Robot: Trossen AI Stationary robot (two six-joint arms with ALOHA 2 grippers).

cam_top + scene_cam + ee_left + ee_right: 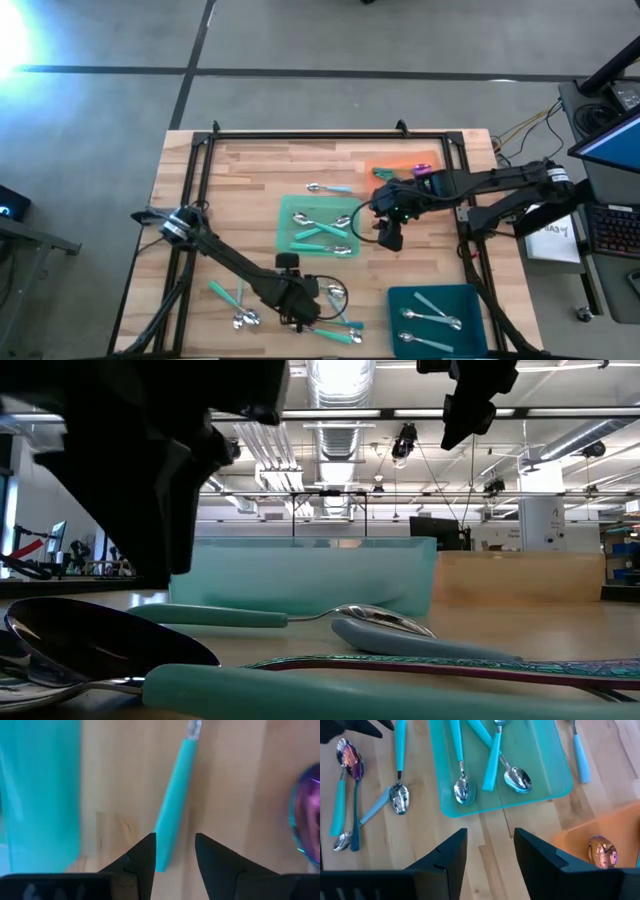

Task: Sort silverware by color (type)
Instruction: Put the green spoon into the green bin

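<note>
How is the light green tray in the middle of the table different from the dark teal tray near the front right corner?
The light green tray is pale and translucent; the dark teal tray is deeper and opaque. The green one holds teal-handled spoons; the teal one holds teal-handled spoons too. The green one lies at the table's middle, the teal one at the edge. Both are flat and rectangular.

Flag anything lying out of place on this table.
One teal-handled spoon lies alone on the bare wood just beyond the light green tray. More spoons sit scattered at the near edge around the left tool, crossing each other, still unsorted.
</note>
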